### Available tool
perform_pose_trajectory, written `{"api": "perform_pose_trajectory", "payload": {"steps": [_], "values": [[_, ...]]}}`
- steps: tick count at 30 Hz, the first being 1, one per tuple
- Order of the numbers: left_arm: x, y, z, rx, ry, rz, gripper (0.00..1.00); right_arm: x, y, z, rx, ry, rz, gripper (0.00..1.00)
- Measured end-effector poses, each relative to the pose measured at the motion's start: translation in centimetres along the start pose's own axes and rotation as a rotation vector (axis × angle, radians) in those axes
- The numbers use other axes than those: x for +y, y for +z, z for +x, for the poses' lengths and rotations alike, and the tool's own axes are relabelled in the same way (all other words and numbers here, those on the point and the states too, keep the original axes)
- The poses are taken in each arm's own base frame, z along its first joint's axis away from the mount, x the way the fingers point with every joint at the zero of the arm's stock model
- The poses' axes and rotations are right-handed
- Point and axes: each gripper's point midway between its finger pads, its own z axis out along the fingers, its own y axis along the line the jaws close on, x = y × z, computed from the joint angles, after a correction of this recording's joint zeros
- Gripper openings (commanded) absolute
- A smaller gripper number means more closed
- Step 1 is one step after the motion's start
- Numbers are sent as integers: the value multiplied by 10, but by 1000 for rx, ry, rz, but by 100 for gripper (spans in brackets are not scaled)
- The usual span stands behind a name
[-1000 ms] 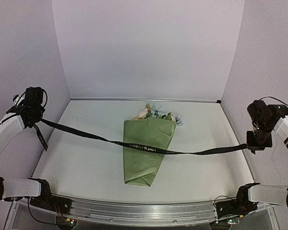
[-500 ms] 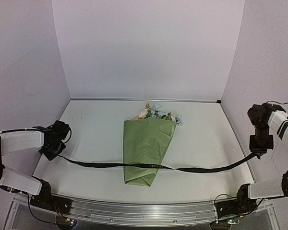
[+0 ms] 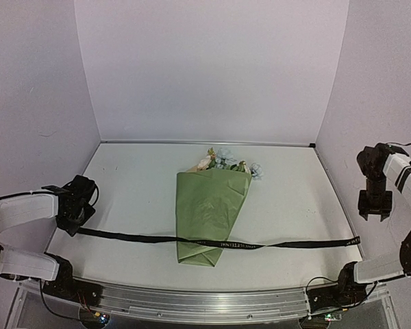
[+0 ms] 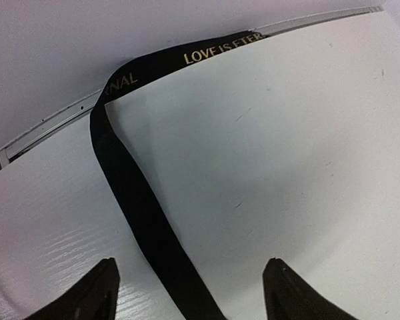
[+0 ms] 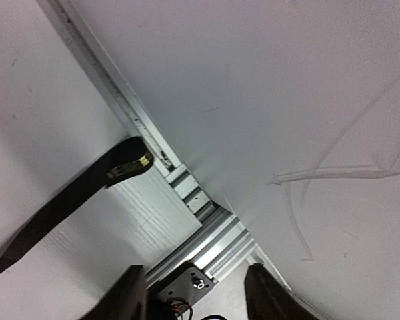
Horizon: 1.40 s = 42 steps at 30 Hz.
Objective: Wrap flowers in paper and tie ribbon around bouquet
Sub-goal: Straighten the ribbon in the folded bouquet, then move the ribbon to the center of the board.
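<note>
The bouquet lies mid-table, an olive-green paper [image 3: 211, 209] cone with its tip toward me. The flowers [image 3: 226, 162] stick out at its far, wide end. The black ribbon [image 3: 288, 244] lies flat across the table, over the cone's lower part. My left gripper [image 3: 73, 221] is low at the ribbon's left end. In the left wrist view it [image 4: 190, 268] stands open, and the ribbon [image 4: 130, 193] runs loose on the table between the fingers. My right gripper [image 3: 375, 208] hangs open above the table's right edge. In its own view it [image 5: 195, 279] holds nothing, and the ribbon [image 5: 73, 200] end lies apart.
White walls close in the table on the left, back and right. An aluminium rail [image 3: 192, 301] runs along the near edge, with both arm bases at its ends. The right wrist view shows the rail corner [image 5: 200, 233] under the gripper.
Both grippers have opened and let go of the ribbon, which dropped from taut to flat on the table. The left arm came down from beside the left wall.
</note>
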Motion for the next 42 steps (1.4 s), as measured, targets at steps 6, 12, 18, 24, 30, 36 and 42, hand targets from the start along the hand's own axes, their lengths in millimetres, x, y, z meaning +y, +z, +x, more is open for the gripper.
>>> {"api": "perform_pose_trajectory", "payload": {"steps": [6,12,18,24,30,36,42], "values": [[-26,-22,-14,-5,63,138,85,25,-16,-4,10,39,-172,69],[-72,-51,-13,24,188,365,76,65,-40,6,7,-36,-346,71],[-126,-80,32,136,390,633,64,121,-69,36,-10,-222,-502,62],[-167,-92,105,304,585,830,53,189,-72,70,30,-353,-600,55],[-189,-102,179,433,755,941,45,275,-71,98,46,-477,-658,52],[-189,-111,229,505,866,992,40,337,-70,122,12,-542,-724,52],[-179,-125,259,554,935,1025,35,372,-60,140,-3,-587,-746,51]]}}
